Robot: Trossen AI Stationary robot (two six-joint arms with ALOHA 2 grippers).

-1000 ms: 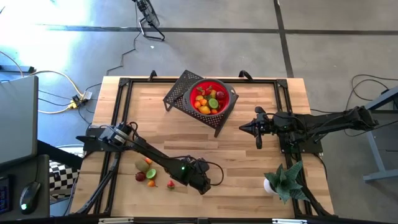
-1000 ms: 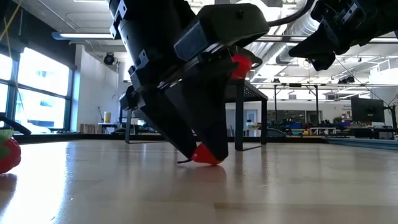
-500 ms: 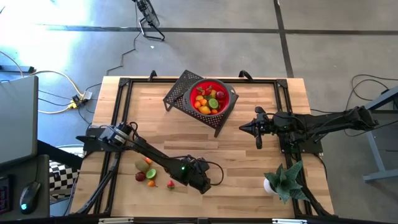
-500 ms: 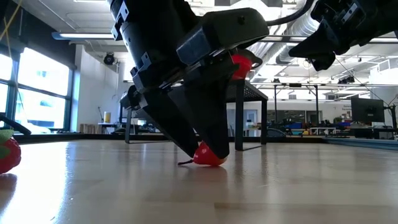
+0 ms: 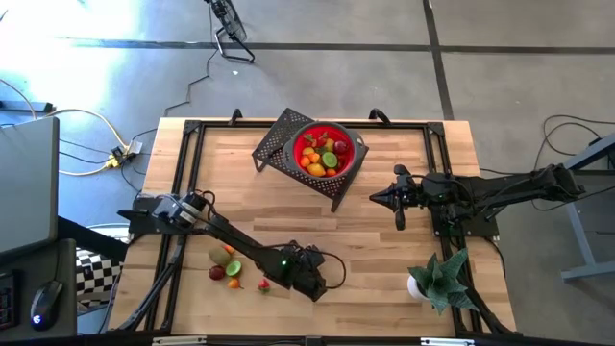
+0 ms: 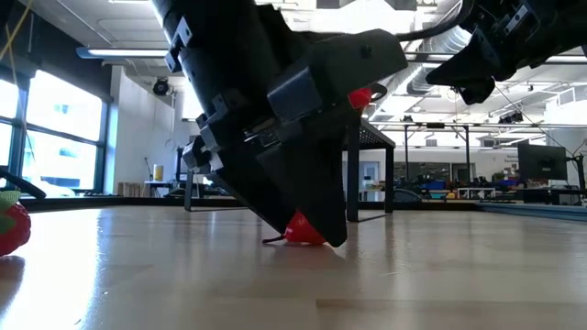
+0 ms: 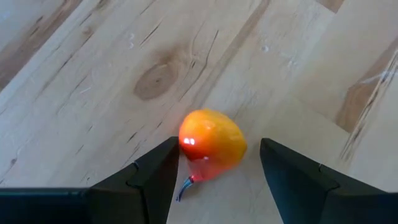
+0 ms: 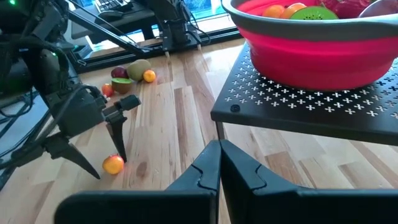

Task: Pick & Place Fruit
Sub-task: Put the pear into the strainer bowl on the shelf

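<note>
While the right pincer [image 5: 401, 223] waited shut, we saw the orange-red fruit [image 7: 210, 144] lying between the left pincer's [image 7: 217, 168] half-open, empty fingers [image 7: 158, 171].

- Wooden table [image 5: 384, 245], black frame along its edges.
- Black perforated stand [image 5: 281, 142] at the far middle.
- Small fruits [image 5: 228, 266] clustered near the front left.
- One orange-red fruit [image 7: 210, 143] apart on the boards.
- Potted plant [image 5: 438, 278] at the front right.
</note>
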